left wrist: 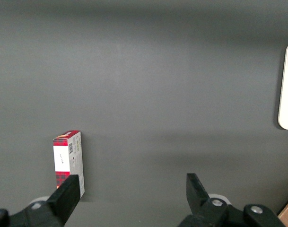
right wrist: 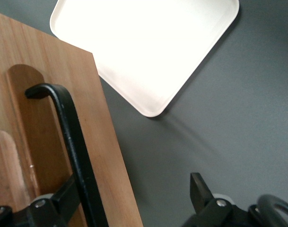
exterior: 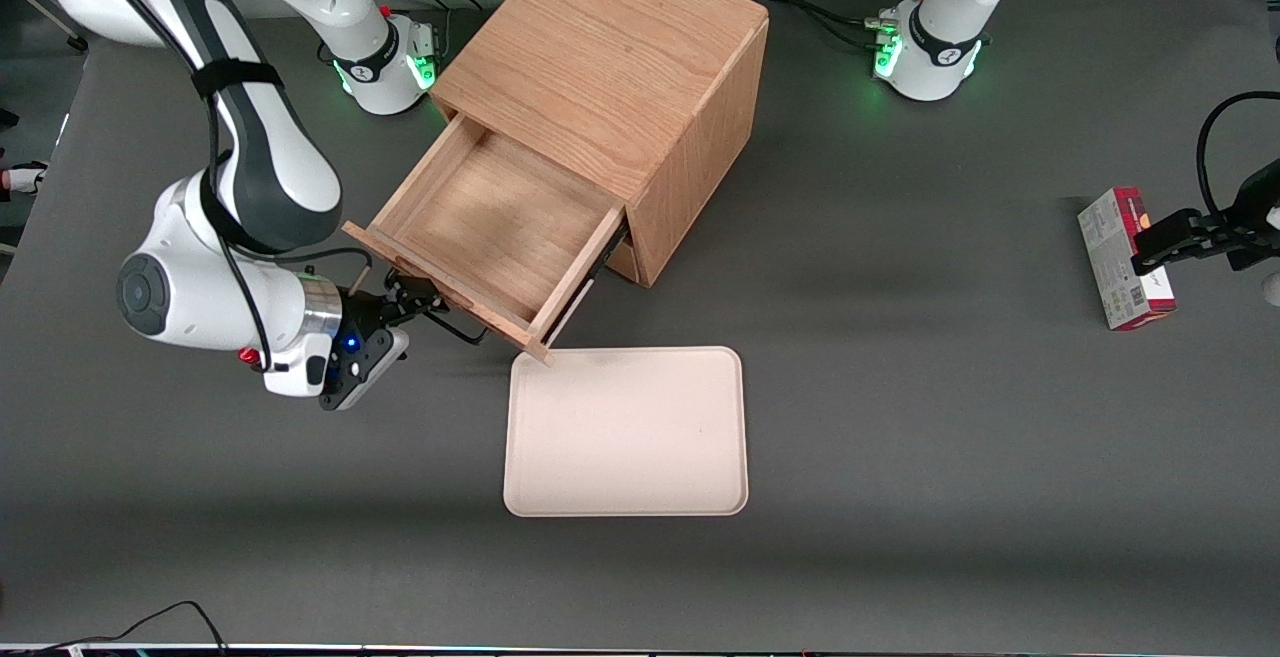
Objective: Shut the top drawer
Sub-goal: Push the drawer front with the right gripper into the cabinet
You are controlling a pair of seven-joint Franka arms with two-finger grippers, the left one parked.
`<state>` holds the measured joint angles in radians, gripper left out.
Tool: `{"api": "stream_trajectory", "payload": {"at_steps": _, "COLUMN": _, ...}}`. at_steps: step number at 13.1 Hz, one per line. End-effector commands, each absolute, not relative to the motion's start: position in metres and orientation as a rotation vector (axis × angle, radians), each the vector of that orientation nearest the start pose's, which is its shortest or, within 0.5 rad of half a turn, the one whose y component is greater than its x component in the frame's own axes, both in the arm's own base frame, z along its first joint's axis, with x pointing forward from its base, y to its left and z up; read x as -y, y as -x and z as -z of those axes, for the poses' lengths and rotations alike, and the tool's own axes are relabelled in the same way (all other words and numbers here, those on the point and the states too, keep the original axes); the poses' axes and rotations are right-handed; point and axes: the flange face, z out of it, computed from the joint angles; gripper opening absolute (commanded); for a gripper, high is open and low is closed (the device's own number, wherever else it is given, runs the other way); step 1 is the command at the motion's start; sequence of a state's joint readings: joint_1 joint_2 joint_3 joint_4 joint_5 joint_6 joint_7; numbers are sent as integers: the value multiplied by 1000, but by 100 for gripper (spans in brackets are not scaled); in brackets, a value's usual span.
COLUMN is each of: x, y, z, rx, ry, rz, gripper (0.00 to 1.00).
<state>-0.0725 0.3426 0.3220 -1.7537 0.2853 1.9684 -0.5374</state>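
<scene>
From my remote station I saw the wooden cabinet [exterior: 620, 87] standing on the dark counter [exterior: 900, 417] close to its rear edge, roughly midway along it. The top drawer [exterior: 495, 227] was pulled well out and looked empty, its front panel angled toward the working arm's end of the counter. The gripper [exterior: 420, 299] sat right at that front panel, beside the thin black wire handle [right wrist: 73, 142]. In the right wrist view its fingers [right wrist: 198, 187] were spread apart and released, one on the face of the panel next to the handle bar, the other out over bare counter, gripping nothing. A pale tray [exterior: 627, 432] lay flat just nearer the front camera than the drawer's corner. A red and white carton [exterior: 1125, 259] lay far off toward the parked arm's end. I judged the drawer not yet closed, with a push on its front still to come. The risk, as I read it, was an off-centre push: the gripper was near the middle of the panel, but the drawer could still skew and jam, the cabinet could slide, or a finger could snag on the handle.
</scene>
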Motion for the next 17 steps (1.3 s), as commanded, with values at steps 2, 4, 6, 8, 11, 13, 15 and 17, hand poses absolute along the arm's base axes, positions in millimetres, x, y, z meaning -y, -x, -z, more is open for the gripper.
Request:
{"api": "stream_trajectory", "payload": {"at_steps": 2, "x": -162, "y": -593, "z": -390, "rx": 837, "ry": 2613, "rz": -87, "gripper": 100}}
{"api": "stream_trajectory", "payload": {"at_steps": 4, "x": -164, "y": -587, "z": -391, "rx": 827, "ry": 2614, "rz": -95, "gripper": 100}}
{"api": "stream_trajectory", "payload": {"at_steps": 6, "x": -172, "y": -580, "z": -392, "rx": 813, "ry": 2597, "rz": -100, "gripper": 100}}
{"api": "stream_trajectory", "payload": {"at_steps": 8, "x": -172, "y": -576, "z": -393, "rx": 790, "ry": 2603, "rz": -107, "gripper": 100}}
{"api": "stream_trajectory", "payload": {"at_steps": 11, "x": -181, "y": -568, "z": -396, "rx": 789, "ry": 2602, "rz": -116, "gripper": 100}}
{"api": "stream_trajectory", "payload": {"at_steps": 13, "x": -189, "y": -563, "z": -400, "rx": 786, "ry": 2600, "rz": -117, "gripper": 100}}
{"api": "stream_trajectory", "payload": {"at_steps": 15, "x": -193, "y": -558, "z": -402, "rx": 774, "ry": 2607, "rz": -120, "gripper": 100}}
{"api": "stream_trajectory", "payload": {"at_steps": 17, "x": -193, "y": -555, "z": -399, "rx": 772, "ry": 2611, "rz": -126, "gripper": 100}}
